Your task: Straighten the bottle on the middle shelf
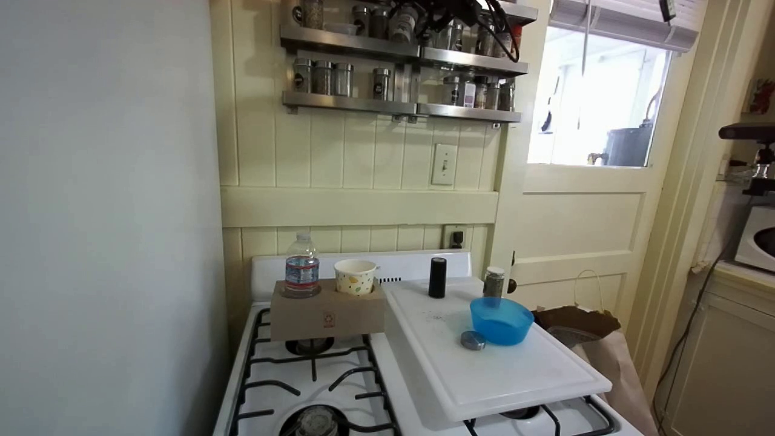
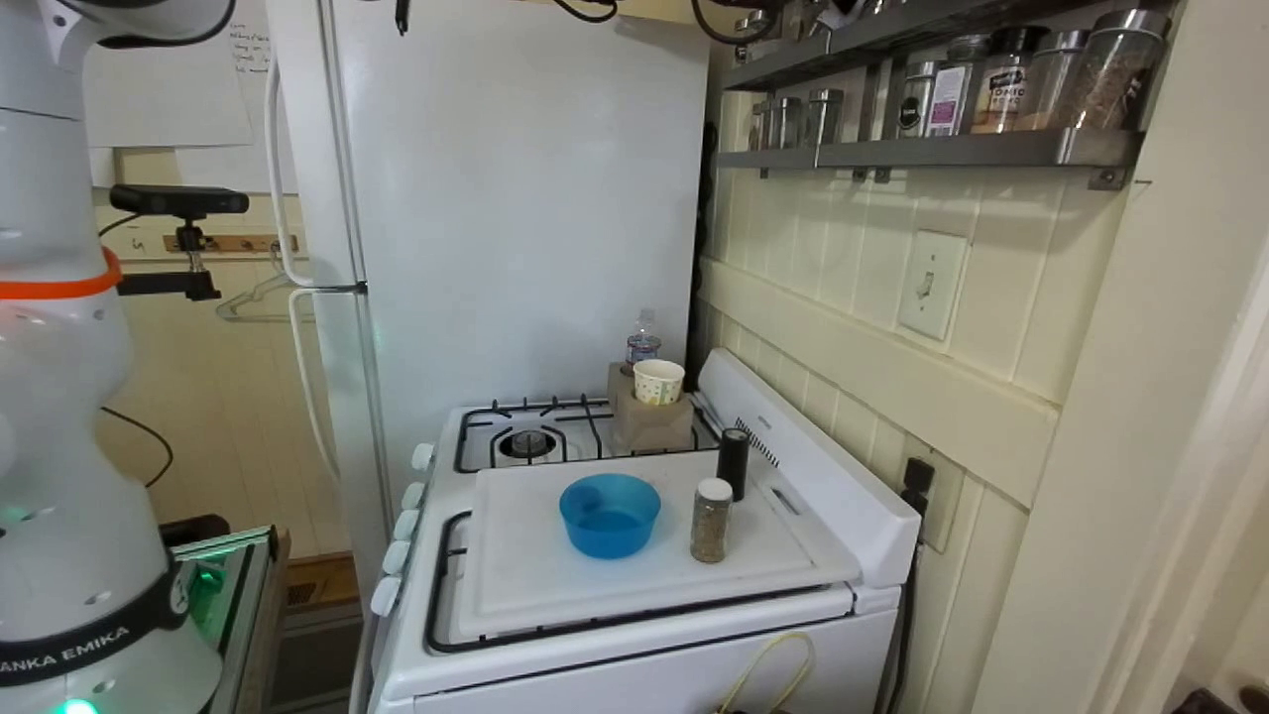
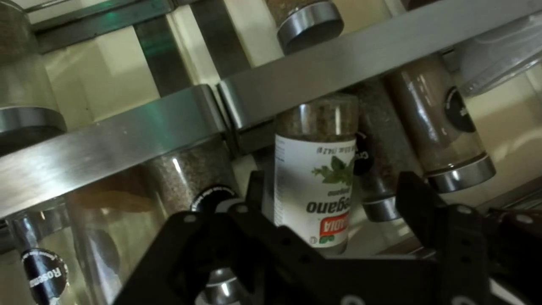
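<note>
The middle shelf (image 1: 349, 43) is a silvery metal tier with a front rail, lined with spice jars; its rail (image 3: 364, 63) also crosses the wrist view, which stands upside down. A white-labelled oregano bottle (image 3: 315, 186) stands on it, tilted relative to the neighbouring jars. In an exterior view the bottle (image 1: 404, 25) leans to the right. My gripper (image 3: 331, 181) is open, with one finger on each side of the bottle; a gap shows on the right finger's side. Contact on the left side cannot be told. In an exterior view the gripper (image 1: 418, 15) is partly cut off at the top.
Dark jars (image 3: 383, 169) stand close beside the bottle, near the right finger. More jars (image 3: 190, 178) stand near the left finger. A lower shelf (image 1: 349, 102) holds more jars. Below are the stove, a white board (image 1: 502, 375) and a blue bowl (image 1: 501, 321).
</note>
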